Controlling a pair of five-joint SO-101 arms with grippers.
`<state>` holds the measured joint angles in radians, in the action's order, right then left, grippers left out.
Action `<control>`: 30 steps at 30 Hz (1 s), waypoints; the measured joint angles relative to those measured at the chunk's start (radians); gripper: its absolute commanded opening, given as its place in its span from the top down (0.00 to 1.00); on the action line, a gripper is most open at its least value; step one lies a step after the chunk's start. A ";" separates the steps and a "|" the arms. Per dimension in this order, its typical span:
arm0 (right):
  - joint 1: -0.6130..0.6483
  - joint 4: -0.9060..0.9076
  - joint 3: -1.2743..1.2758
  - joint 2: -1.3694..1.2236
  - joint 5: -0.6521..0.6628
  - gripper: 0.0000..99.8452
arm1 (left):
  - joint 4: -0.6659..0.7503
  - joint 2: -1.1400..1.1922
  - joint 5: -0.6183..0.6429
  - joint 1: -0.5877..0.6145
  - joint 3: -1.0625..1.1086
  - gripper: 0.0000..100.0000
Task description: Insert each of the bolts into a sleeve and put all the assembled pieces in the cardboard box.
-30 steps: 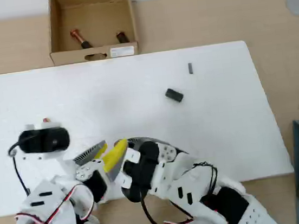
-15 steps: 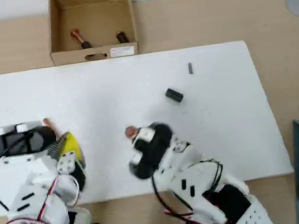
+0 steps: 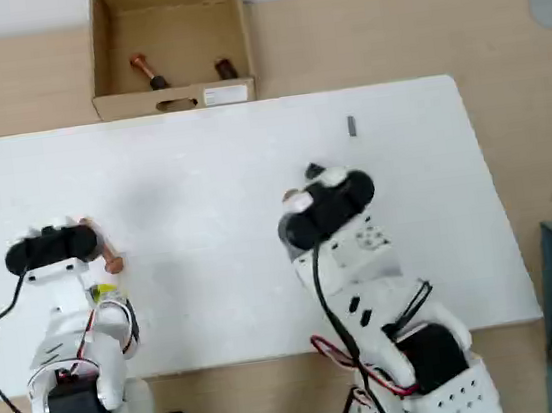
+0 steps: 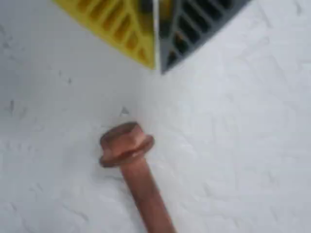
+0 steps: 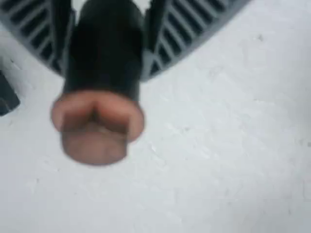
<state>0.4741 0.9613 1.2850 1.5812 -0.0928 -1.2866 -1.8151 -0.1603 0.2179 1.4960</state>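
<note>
My right tool [image 5: 104, 73] grips the bolted sleeve [image 5: 103, 43], left tool [image 4: 156, 60] sits closed and empty; I'd clear the cardboard box [image 3: 132, 103] wall before releasing low

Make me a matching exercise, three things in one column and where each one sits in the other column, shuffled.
Things:
1. bare bolt
2. sleeve with a bolt in it
3. finished pieces

Places:
A. inside the cardboard box
B. clamped in the right gripper
C. lying on the white mat, just off the left gripper

Pairs: 1-C, 2-B, 3-A.
</note>
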 measured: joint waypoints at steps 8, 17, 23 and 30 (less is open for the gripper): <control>-0.012 0.000 -0.408 -0.473 -0.006 0.99 | 0.000 0.000 0.000 0.000 0.092 1.00; -0.032 -0.015 -0.881 -1.020 0.029 0.99 | 0.002 0.000 0.000 0.000 0.095 1.00; -0.074 -0.098 -1.215 -1.395 0.133 0.99 | 0.002 0.000 0.000 0.000 0.095 1.00; -0.071 -0.163 -1.649 -1.857 0.236 0.99 | 0.002 0.000 0.000 0.000 0.095 1.00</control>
<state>0.4035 0.7986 -0.3644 -0.2754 0.1435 -1.2850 -1.8151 -0.1603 0.2179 1.5911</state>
